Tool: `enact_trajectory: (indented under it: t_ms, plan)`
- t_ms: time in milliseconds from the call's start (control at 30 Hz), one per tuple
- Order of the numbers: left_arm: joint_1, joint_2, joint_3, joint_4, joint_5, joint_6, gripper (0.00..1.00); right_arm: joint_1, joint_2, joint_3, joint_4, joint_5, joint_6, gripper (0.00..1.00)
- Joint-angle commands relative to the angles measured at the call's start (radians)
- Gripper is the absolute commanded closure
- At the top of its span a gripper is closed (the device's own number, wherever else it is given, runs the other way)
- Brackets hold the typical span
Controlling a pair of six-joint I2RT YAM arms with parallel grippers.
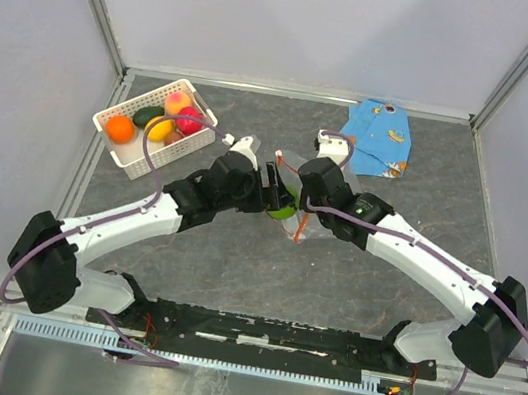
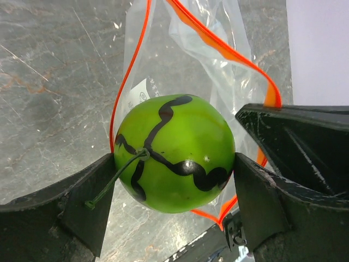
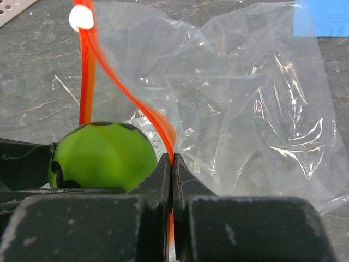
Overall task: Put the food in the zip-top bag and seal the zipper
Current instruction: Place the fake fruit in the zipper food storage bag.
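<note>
The left wrist view shows the left fingers point(image 2: 82, 213) spread wide, gripping the striped green fruit point(image 2: 174, 153) at the mouth of the bag point(image 2: 196, 60). The right wrist view shows the right fingers point(image 3: 191, 188) pinched shut on the zipper point(image 3: 85, 76). From above, both arms bend inward, meeting mid-frame over the bench point(image 1: 262, 268).

arms: left arm point(image 1: 123, 225) and right arm point(image 1: 430, 266), white shells, black joints | shoulders: big black rounded blocks | cables: thin purple cable point(image 1: 154, 171) runs along each arm | hands: left hand point(image 2: 174, 164) and right hand point(image 3: 172, 164), matt black wedge fingers, slightly rough plastic | base: black plate point(image 1: 271, 336) with small red wires
</note>
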Motion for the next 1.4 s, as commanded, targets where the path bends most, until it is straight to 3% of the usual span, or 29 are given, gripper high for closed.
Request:
enact_trajectory:
  t_ms: [0,300,567,833,1067,1367]
  plan:
    - [-0.029,-0.008,0.075,-0.042,-0.178,0.052,0.59,0.002,-0.026,0.007,0.064,-0.047,0.045,0.99]
    - [-0.094,0.073,0.141,-0.072,-0.346,0.086,0.48,0.002,-0.02,-0.002,0.102,-0.11,0.088,0.98]
    - [-0.103,0.139,0.197,-0.227,-0.504,0.126,0.36,0.001,-0.021,0.0,0.113,-0.104,0.09,0.98]
    - [-0.103,0.063,0.205,-0.218,-0.406,0.12,0.12,-0.001,0.001,0.003,0.117,-0.106,0.084,0.98]
    - [-0.101,0.006,0.229,-0.264,-0.36,0.119,0.0,-0.01,0.007,0.008,0.118,-0.106,0.076,0.99]
    - [-0.096,0.019,0.254,-0.33,-0.327,0.084,0.01,-0.016,0.02,0.016,0.123,-0.128,0.081,0.98]
